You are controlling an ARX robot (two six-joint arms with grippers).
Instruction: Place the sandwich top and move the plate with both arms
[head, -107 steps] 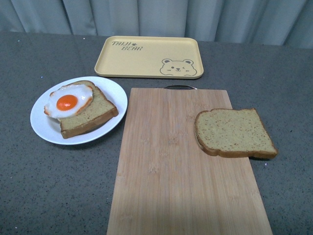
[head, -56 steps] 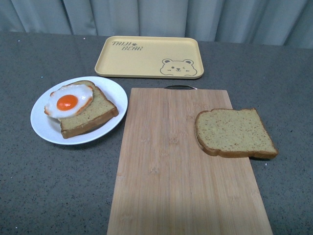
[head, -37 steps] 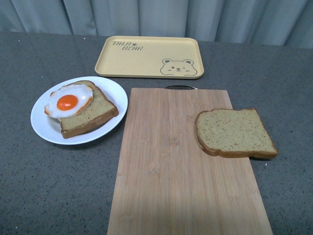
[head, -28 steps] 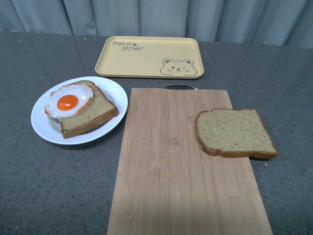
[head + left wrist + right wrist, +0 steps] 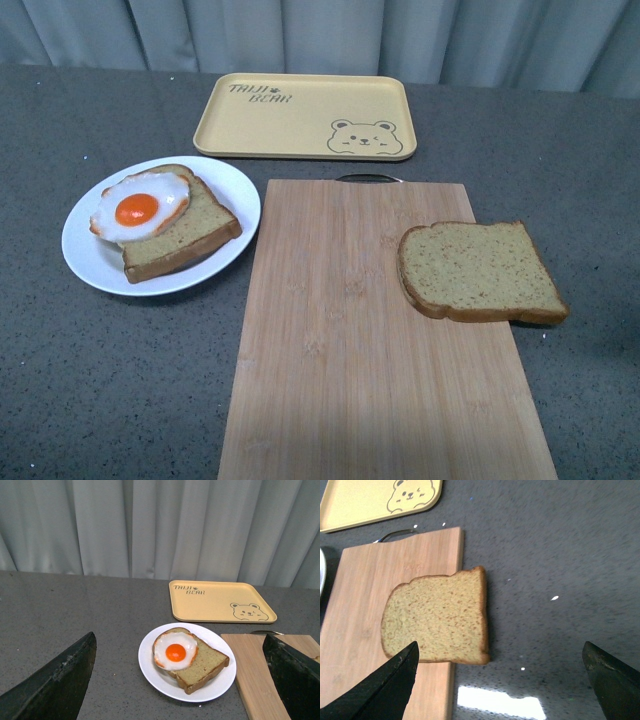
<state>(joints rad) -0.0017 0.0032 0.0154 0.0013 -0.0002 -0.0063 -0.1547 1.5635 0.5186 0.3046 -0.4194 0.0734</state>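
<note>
The sandwich top (image 5: 478, 271) is a plain brown bread slice lying flat on the right side of the wooden cutting board (image 5: 350, 330), its right edge overhanging the board. The white plate (image 5: 95, 262) sits left of the board and holds a like slice topped with a fried egg (image 5: 141, 206). Neither arm appears in the front view. My left gripper (image 5: 182, 680) hangs open above and short of the plate (image 5: 150, 665). My right gripper (image 5: 505, 680) is open too, held above the table beside the sandwich top (image 5: 437, 617), nothing between its fingers.
A yellow bear-print tray (image 5: 305, 116) lies at the back, past the board's metal handle (image 5: 368, 179). Grey curtains hang behind the dark speckled table (image 5: 100, 390).
</note>
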